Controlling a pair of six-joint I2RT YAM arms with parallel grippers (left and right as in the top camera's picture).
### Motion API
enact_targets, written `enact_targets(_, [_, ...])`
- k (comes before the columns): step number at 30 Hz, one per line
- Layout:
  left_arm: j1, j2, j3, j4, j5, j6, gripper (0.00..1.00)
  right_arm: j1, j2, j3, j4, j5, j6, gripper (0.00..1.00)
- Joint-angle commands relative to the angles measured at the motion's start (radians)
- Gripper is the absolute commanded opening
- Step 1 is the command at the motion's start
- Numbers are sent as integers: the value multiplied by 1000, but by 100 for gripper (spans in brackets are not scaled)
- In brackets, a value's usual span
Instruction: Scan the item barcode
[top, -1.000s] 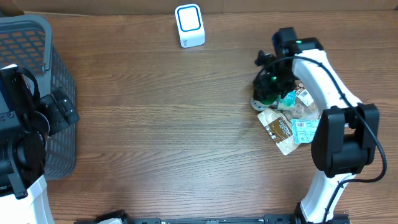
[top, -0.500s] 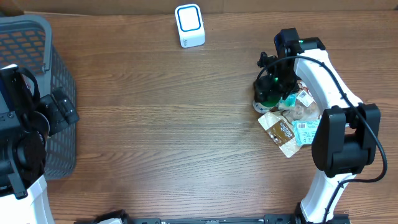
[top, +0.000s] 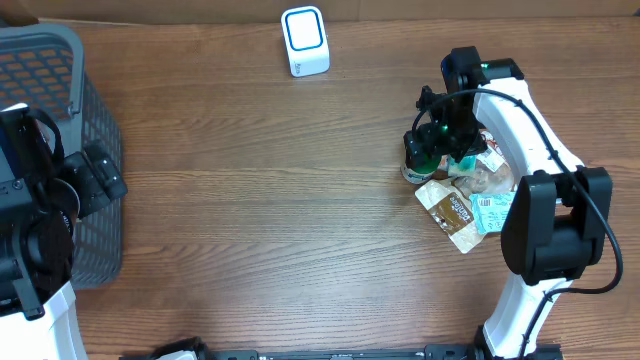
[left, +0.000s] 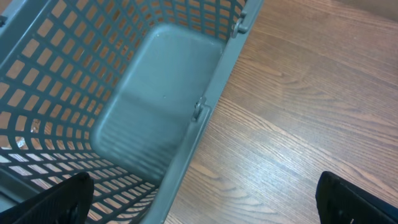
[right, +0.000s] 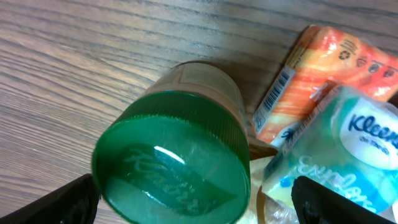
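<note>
Spread wide, the right pincer (right: 199, 200) hangs over the jar (right: 171, 165). We see one fingertip in each lower corner of the wrist view, one on either side of the green lid (right: 168, 177), and neither visibly presses it. The jar stands on the right side of the table (top: 250, 200), at the left edge of a pile of packets. Its lid faces up at the wrist camera, so its long axis runs down from the lid toward the wood. We cannot tell whether it leans a little. Just beside it lie an orange pack (right: 317, 74), barcode showing, and a tissue pack (right: 336, 149). A white box (top: 305, 40) sits well apart at the far edge. Our left pincer (left: 209, 199) is spread too, above the basket (left: 161, 99) rim.
</note>
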Motion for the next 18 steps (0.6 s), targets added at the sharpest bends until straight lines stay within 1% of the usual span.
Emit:
enact_targets(1, [4, -2, 18, 1, -10, -21, 100, 23, -42, 113, -59, -32, 30, 100])
enact_targets(4, [4, -2, 19, 1, -10, -21, 100, 39, -99, 184, -122, -67, 31, 100])
enact_targets(7, [4, -2, 19, 1, -10, -21, 100, 58, -185, 228, -164, -70, 80, 100])
enact_targets(11, [4, -2, 19, 1, -10, -21, 100, 96, -329, 236, -204, -76, 150, 100])
enact_targets(13, [4, -2, 19, 1, -10, -21, 100, 119, -389, 236, -241, -86, 161, 100])
enact_targets(15, [4, -2, 19, 1, -10, -21, 100, 149, -449, 236, -285, -120, 161, 100])
enact_targets(18, [5, -2, 19, 1, -10, -21, 100, 192, -509, 236, -329, -232, 161, 100])
